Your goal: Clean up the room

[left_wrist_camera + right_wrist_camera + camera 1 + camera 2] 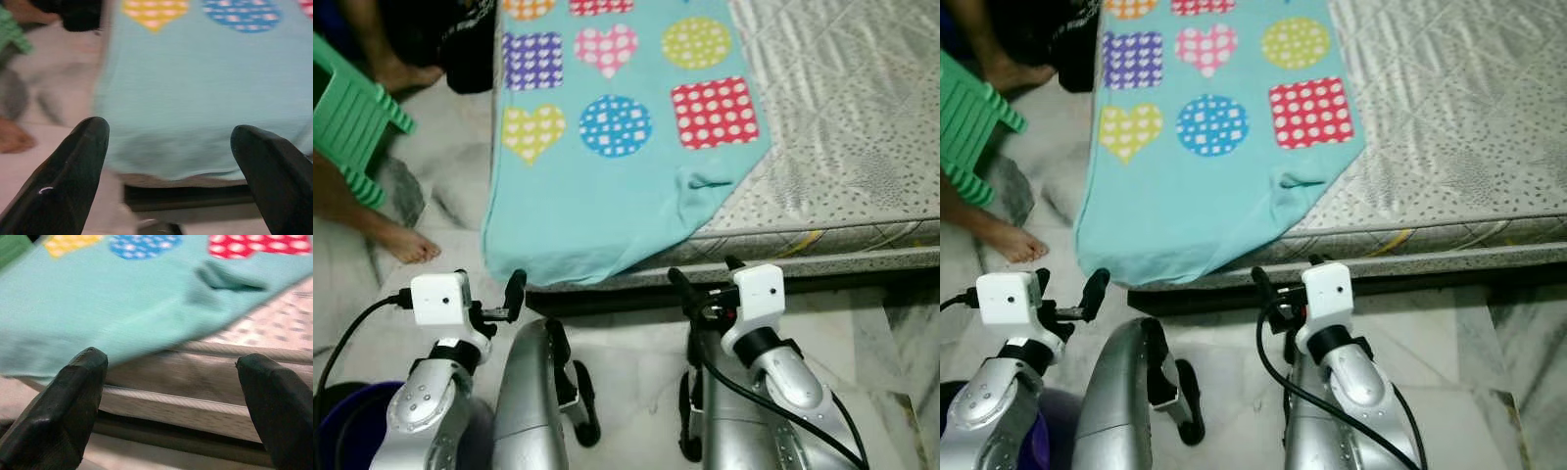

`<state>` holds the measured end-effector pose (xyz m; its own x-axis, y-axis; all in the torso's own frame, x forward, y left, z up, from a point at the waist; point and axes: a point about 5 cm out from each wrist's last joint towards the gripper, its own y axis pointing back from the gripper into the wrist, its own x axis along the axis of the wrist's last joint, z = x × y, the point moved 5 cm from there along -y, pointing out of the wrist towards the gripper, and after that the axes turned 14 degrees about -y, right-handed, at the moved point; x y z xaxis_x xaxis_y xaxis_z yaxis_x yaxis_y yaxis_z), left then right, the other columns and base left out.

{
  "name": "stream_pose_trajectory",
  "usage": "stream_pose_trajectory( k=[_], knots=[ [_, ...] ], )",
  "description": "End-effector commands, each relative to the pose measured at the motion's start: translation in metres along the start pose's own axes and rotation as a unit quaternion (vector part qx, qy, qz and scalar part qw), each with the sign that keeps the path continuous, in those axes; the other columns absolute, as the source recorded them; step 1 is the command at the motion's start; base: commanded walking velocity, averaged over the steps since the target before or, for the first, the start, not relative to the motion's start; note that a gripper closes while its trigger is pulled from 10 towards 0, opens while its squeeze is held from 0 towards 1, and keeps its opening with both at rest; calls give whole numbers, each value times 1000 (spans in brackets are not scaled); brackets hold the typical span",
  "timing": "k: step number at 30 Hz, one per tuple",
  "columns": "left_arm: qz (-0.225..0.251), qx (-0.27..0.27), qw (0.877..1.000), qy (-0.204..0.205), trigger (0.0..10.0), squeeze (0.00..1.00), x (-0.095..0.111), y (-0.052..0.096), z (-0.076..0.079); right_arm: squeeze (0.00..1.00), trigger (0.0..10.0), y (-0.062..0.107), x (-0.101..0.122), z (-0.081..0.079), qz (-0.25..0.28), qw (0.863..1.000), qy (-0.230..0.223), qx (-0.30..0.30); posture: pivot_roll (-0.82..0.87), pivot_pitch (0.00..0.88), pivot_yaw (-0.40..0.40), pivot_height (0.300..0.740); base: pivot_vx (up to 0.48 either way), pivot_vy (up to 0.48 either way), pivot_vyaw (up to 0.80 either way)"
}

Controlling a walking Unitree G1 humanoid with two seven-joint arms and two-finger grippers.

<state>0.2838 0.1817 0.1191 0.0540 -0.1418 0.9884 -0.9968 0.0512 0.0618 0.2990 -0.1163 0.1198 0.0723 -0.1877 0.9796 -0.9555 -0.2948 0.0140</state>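
From the head views, a turquoise blanket (607,186) with dotted hearts, circles and squares lies lengthwise along the mattress's (842,127) left side, its end drooping over the near edge toward marble floor (636,343). In the wrist views, left tool (168,161) and right tool (171,396) are released, facing that edge.

Bed: a mattress (842,147) with a grey quilted, speckled cover, its near edge running across the scene just beyond the robot.
On the bed: a turquoise blanket (597,196) printed with dotted hearts, circles and squares, spread over the left part, its near left corner hanging over the mattress edge.
Floor: pale marble tiles (440,186).
On the floor, far left: a green plastic stool (347,117) and a person's 2 bare feet (406,245).
On the floor, near left: a dark blue bucket (347,426).
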Motion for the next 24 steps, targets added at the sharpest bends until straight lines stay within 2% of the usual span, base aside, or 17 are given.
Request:
stream_pose_trajectory(
  k=[1, 5, 17, 24],
  knots=[
    [-19, 0, 1000, -4, 10000, 0, -11, 5, -3, 0, 10000, 4, -7, 2, -10, 1000, -7, -10, -126, 400, 77, 567, 326, 0, 0],
    [-14, 3, 1000, 0, 10000, 0, -10, 4, -3, 0, 10000, 3, -7, 3, -9, 1000, -8, -10, -126, 398, 79, 567, 322, 0, 0],
    [-23, 17, 1000, 2, 10000, 0, -12, 2, -5, 0, 10000, 3, -7, 5, -7, 1000, -9, -15, -124, 394, 78, 567, 0, 0, 0],
    [-21, 35, 999, -9, 10000, 0, -10, 2, -9, 0, 10000, -5, -2, 9, -1, 1000, -5, -23, -121, 394, 77, 567, 0, 0, 0]
  ],
)
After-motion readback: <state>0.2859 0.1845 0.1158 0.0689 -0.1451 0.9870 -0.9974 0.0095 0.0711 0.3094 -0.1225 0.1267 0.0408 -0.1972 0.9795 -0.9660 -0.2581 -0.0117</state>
